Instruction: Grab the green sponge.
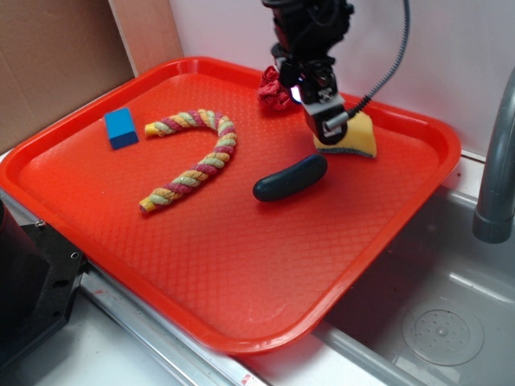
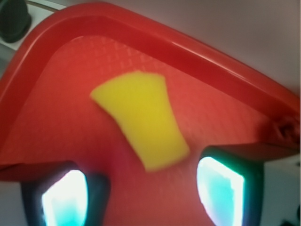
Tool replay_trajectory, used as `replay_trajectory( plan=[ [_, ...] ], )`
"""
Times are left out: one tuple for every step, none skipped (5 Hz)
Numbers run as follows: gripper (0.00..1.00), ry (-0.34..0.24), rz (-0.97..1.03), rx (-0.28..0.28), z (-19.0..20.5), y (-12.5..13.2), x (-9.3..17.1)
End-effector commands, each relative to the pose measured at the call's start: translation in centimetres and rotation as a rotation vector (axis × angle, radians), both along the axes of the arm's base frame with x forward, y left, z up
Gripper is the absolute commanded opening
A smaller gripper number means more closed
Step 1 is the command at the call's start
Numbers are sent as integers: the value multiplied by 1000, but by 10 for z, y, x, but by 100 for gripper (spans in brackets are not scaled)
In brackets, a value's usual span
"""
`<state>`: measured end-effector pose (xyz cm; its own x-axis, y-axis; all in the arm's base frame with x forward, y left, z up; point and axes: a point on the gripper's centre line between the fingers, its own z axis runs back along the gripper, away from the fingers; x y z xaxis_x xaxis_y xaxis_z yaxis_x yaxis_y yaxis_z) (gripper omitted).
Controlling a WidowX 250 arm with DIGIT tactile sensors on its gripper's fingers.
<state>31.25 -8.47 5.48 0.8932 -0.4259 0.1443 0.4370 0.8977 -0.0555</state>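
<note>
The green sponge (image 1: 361,137) is a yellow foam wedge with a thin grey-green layer along its bottom, lying near the back right of the red tray (image 1: 241,265). My gripper (image 1: 325,127) hangs low at the sponge's left end and covers part of it. In the wrist view the sponge (image 2: 141,117) shows its yellow face just ahead of my gripper (image 2: 143,188). The two fingers stand wide apart, and the sponge's near end reaches just in between the fingertips (image 2: 221,188) without touching them. The gripper is open and holds nothing.
A dark green sausage-shaped object (image 1: 290,178) lies just in front of the gripper. A striped rope (image 1: 197,157) and a blue block (image 1: 121,128) lie to the left, and a red frilly item (image 1: 273,90) lies behind. A sink (image 1: 451,322) and a grey faucet (image 1: 497,169) are to the right.
</note>
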Motion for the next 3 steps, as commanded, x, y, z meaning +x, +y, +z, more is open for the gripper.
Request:
replay_trajectory(
  plan=[
    [100,-24,-14,34,-8,-5,27],
    [89,-6,-10,44,-18,-5,30],
    [0,0,-14,34,-20,-6,30]
  ],
)
